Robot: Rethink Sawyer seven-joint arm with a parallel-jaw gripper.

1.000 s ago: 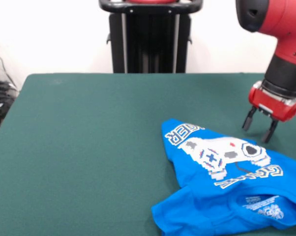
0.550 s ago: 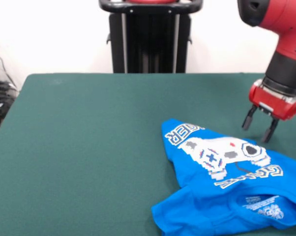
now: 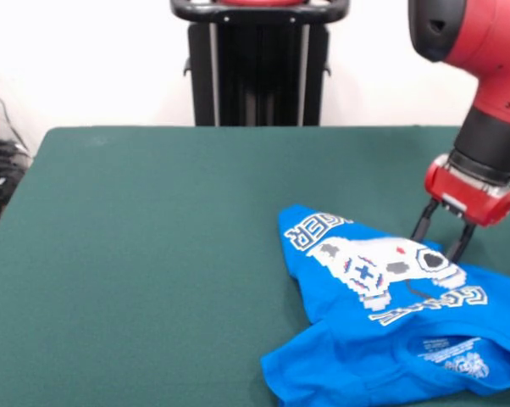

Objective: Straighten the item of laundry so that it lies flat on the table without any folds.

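Blue T-shirt [image 3: 390,322] crumpled; gripper [image 3: 437,240] spread at edge.

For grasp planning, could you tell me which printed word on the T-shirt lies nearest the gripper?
The lower word, below the pixel graphic, lies nearer the gripper.
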